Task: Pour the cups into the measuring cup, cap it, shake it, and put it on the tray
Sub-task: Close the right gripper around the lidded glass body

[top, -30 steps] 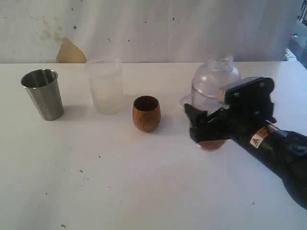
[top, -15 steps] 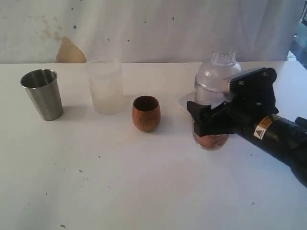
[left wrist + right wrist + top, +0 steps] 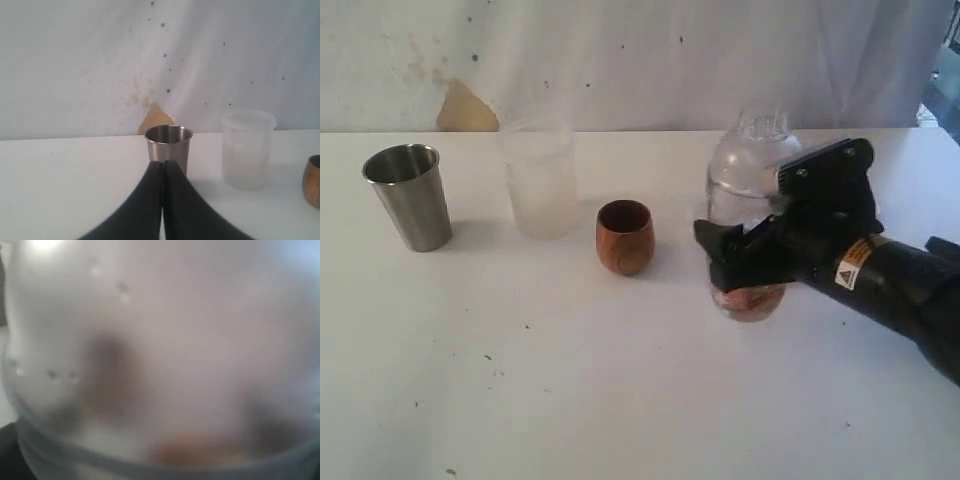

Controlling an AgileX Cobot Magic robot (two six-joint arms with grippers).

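Vessels on the white table [image 3: 520, 380]: 4 total. In the ext. view, 1 steel tumbler [image 3: 408, 195] at far left, 1 frosted plastic cup [image 3: 538, 180] near it to the right, 1 wooden cup [image 3: 625, 236] around centre, and 1 measuring cup [image 3: 745, 175] right of centre. The first 3 stand apart from each other, all upright w/ mouths up.

Grippers: 2, only 1 in the ext. view. The right gripper [image 3: 745, 262] comes in from the lower right of frame, its black arm slanting up-left. Its jaws are spread wide and clamp the measuring cup's lower half from both sides.

Measuring cup is upright: long axis approx. vertical, narrow domed top up, thick base down. Brown stuff [image 3: 752, 298] sits at the bottom inside. Can't tell whether the base touches the table. In the right wrist view the cup's clear wall [image 3: 160, 360] fills the frame, blurred, w/ a brownish smear low in it.

Left wrist view: left gripper [image 3: 163, 165] w/ both black fingers pressed together, nothing between them. Beyond it stand the steel tumbler [image 3: 169, 142], the frosted plastic cup [image 3: 247, 147] and an edge of the wooden cup [image 3: 312, 180].
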